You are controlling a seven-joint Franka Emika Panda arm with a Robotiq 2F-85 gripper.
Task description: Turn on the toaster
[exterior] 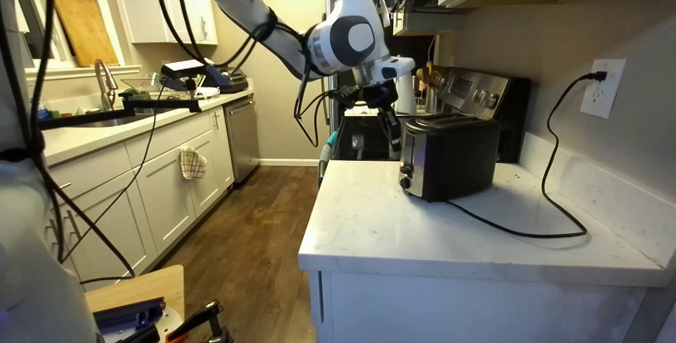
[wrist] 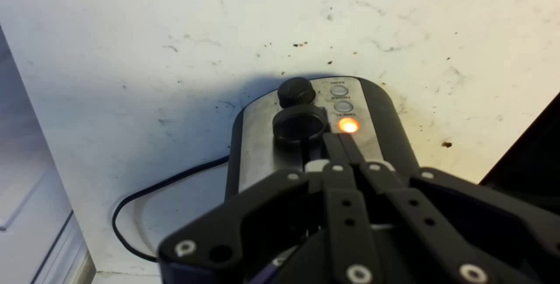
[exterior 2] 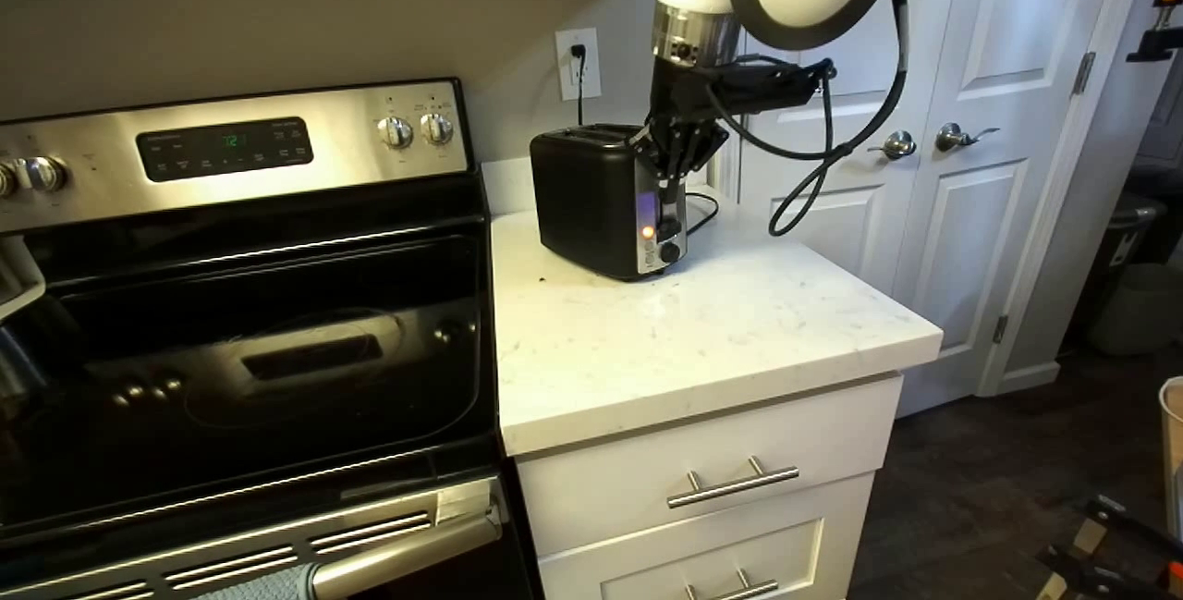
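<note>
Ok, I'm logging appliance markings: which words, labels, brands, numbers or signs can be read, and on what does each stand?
"BAGEL": by the lowest button of the toaster.
"FROZEN": by its middle button.
"CANCEL": by its lit top button.
"7:21", last digit unsure: the display of the range.
Too small or blurred: the other lettering on that display and around the range knobs.
No brand can be read.

Black-and-silver toaster [exterior: 454,159], orange button [wrist: 348,125]
</note>
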